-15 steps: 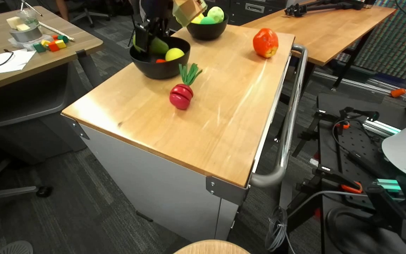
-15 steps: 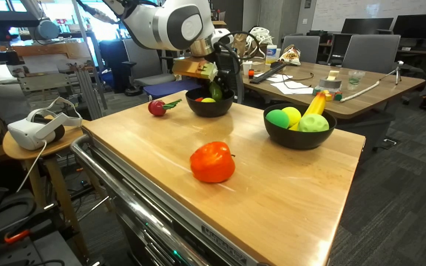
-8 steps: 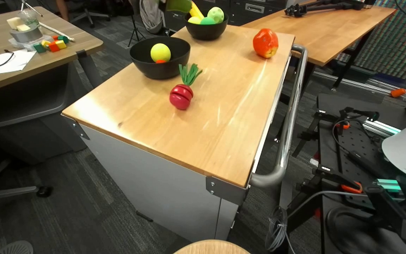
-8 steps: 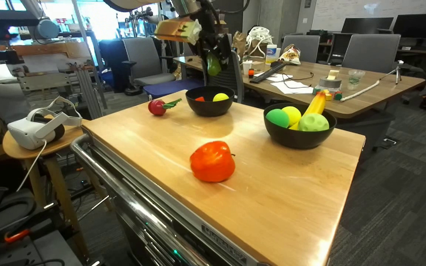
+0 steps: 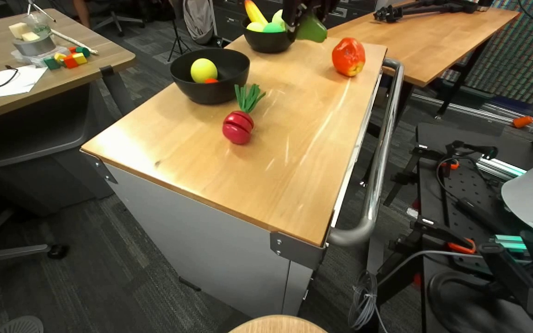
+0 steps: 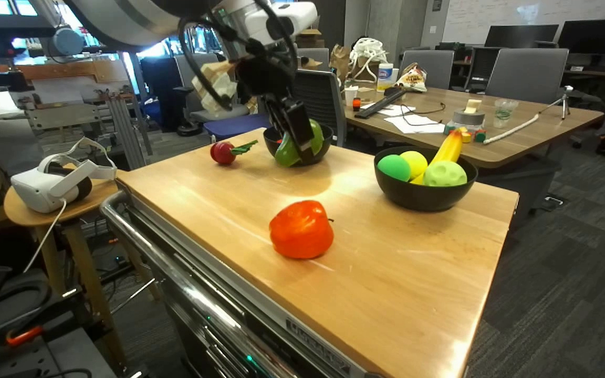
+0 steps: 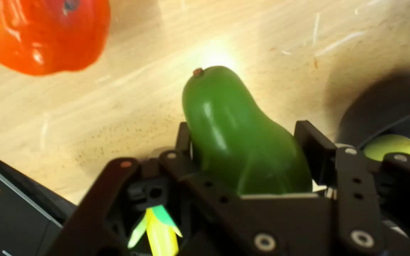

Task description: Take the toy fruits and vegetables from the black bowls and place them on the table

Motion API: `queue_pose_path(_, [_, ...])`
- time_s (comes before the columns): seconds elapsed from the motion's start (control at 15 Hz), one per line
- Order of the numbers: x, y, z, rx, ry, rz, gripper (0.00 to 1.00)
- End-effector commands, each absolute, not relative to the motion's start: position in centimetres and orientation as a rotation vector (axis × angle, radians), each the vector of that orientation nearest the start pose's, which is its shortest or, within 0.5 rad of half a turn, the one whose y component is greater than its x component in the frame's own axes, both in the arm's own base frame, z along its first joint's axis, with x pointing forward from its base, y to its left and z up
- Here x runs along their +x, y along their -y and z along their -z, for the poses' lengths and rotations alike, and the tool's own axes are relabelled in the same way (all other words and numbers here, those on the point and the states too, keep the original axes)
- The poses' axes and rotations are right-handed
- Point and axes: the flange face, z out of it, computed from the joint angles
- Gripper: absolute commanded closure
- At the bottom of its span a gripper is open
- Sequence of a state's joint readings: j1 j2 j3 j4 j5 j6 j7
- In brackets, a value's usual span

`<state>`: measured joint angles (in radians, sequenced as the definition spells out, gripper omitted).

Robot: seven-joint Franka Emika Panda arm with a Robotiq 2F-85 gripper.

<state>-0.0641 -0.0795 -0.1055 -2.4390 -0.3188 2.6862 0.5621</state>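
- Since a second ago, your tool [image 7: 249,144] is up out of a black bowl [image 5: 211,95] with a green pear-shaped toy [image 7: 222,106], and both are now over the tabletop [image 6: 386,273]; in that bowl, a yellow-green ball [image 5: 204,70] lies farther to one side.
- Your tool grips the green pear-shaped toy in mid-air, its pads [image 7: 314,142] against two sides.
- Done, as it looks: a dark red radish [image 5: 238,127] with green leaves and a big orange-red toy [image 6: 301,230] lie on the tabletop, well apart. What you hold is out of the bowl, not yet set down.
- Left for you: the yellow-green ball and a mostly hidden red piece [image 5: 211,81] in that bowl; a banana [image 6: 448,149], a green ball [image 6: 393,168], a yellow ball [image 6: 415,164] and a pale green dimpled fruit [image 6: 445,174] in the second bowl [image 6: 423,200]. Your task seems under half finished.
- Only the wrist view gives you both sides of the grip and the brown stem [image 7: 198,72].
- In an exterior view, the green pear-shaped toy [image 6: 285,153] and your tool hide the yellow-green ball.
- In an exterior view, your tool covers part of the pale green dimpled fruit [image 5: 278,17].
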Motion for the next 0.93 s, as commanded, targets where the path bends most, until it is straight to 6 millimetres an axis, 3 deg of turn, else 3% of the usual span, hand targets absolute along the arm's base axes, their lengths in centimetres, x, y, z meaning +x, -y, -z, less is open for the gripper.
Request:
queue_pose_path(0.0, [48.3, 8.3, -34.6, -3.078, -0.832, 0.516, 0.55])
queue_pose_path(0.67, [48.7, 8.3, -30.8, -3.088, -0.833, 0.368, 0.55])
queue_pose_path(0.73, [48.8, 8.2, -30.9, -3.085, -0.831, 0.363, 0.48])
queue_pose_path(0.8, [48.8, 8.0, -31.1, -3.081, -0.826, 0.358, 0.16])
queue_pose_path(0.87, [49.0, 7.6, -31.8, -3.082, -0.813, 0.345, 0.07])
